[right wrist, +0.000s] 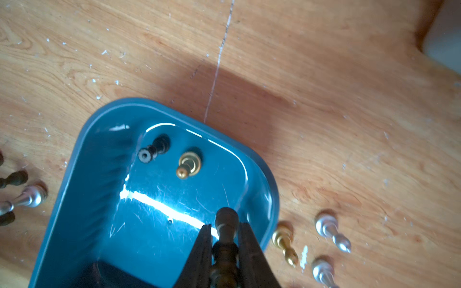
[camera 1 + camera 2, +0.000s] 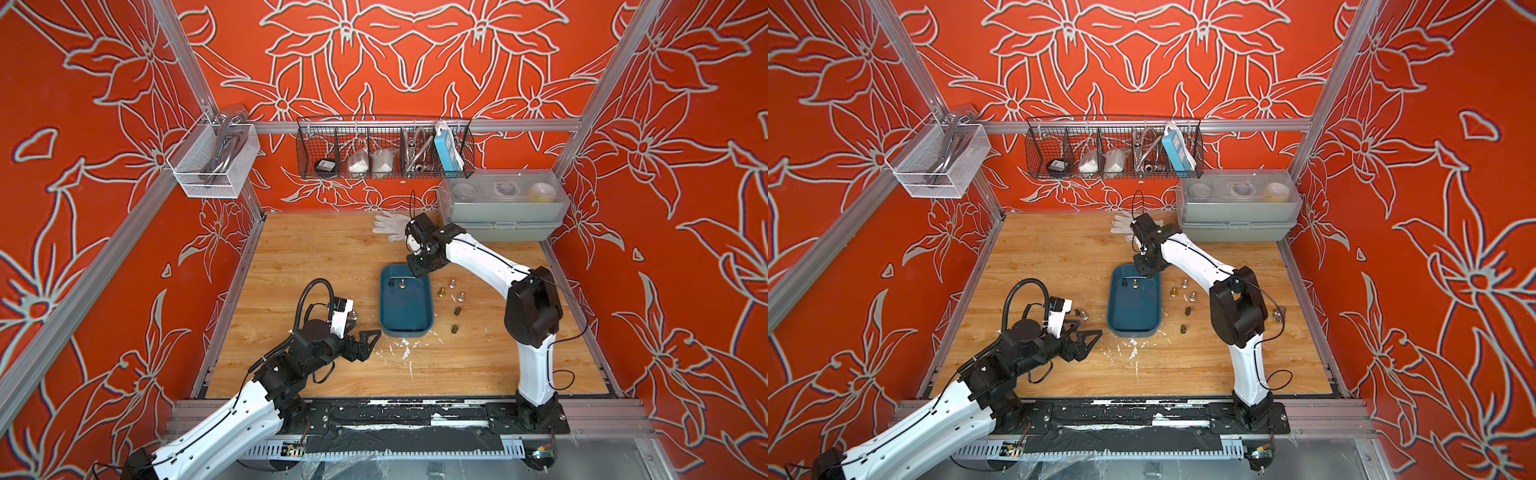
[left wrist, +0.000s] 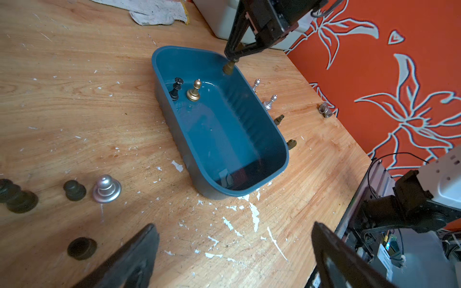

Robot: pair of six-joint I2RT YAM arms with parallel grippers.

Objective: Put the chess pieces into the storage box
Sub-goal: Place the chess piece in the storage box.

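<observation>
**Right arm has a piece over the box, left arm is empty-handed**

The right gripper (image 1: 225,227) is pinched tight on a dark olive piece (image 3: 229,67). It grips the upper part, base pointing down. The piece hangs over the storage box (image 2: 407,313), just inside the rim at the far corner on the right arm's side.

Two chess pieces stand at that same far end inside the box: a black piece (image 3: 176,88) and a gold piece (image 3: 194,91), just beside each other.

Near the box's long wall on the right arm's side there's a loose cluster on the table: a second gold piece (image 1: 283,240), two silver pieces (image 1: 330,230) (image 1: 321,270) and two dark pieces (image 3: 279,119) (image 3: 291,144). A stray silver piece (image 3: 324,110) lies well apart from the box on that side.

On the box's other long side sit a silver-domed piece (image 3: 107,189) and three more dark pieces (image 3: 74,190) (image 3: 18,197) (image 3: 81,248).

The left gripper (image 3: 234,225) hovers near the box's near end, jaws spread wide with nothing between them.
</observation>
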